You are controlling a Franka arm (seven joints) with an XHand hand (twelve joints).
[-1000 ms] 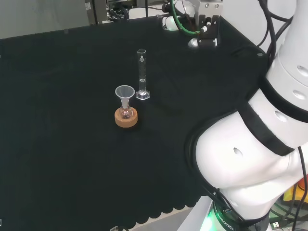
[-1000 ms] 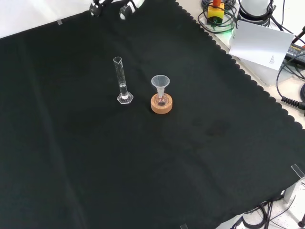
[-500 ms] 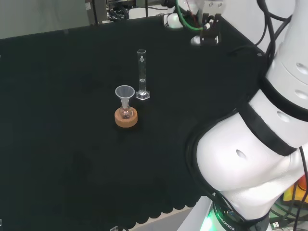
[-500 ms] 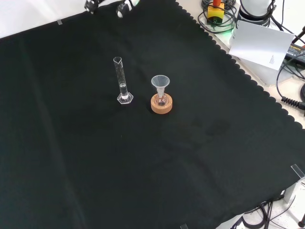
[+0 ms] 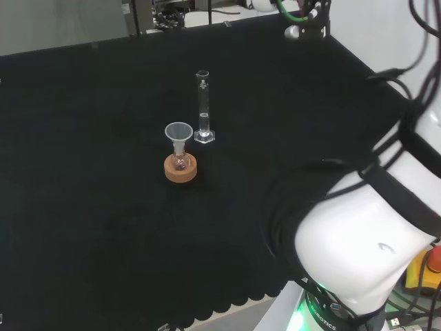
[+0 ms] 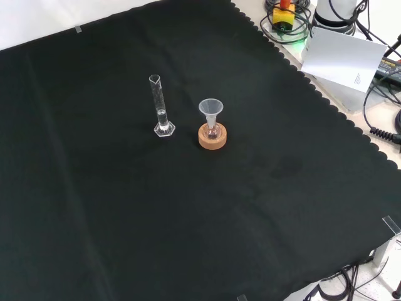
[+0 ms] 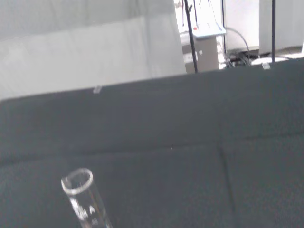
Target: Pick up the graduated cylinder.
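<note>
the tall, narrow clear glass graduated cylinder (image 5: 202,107) stands upright on its small hexagonal foot near the middle of the black cloth (image 5: 83,227), its long axis vertical. just beside it, lower left in the head view, sits a clear funnel (image 5: 179,134) in a small flask on a round cork ring stand (image 5: 180,168). my hand (image 5: 306,17) is at the top edge of the head view, well apart from the cylinder, up and to its right; i cannot tell how far my fingers are open, and i hold nothing i can see. from the wrist, the cylinder's open rim (image 7: 77,181) shows below me, so i judge the reach runs down and leftward toward that upright tube.
</note>
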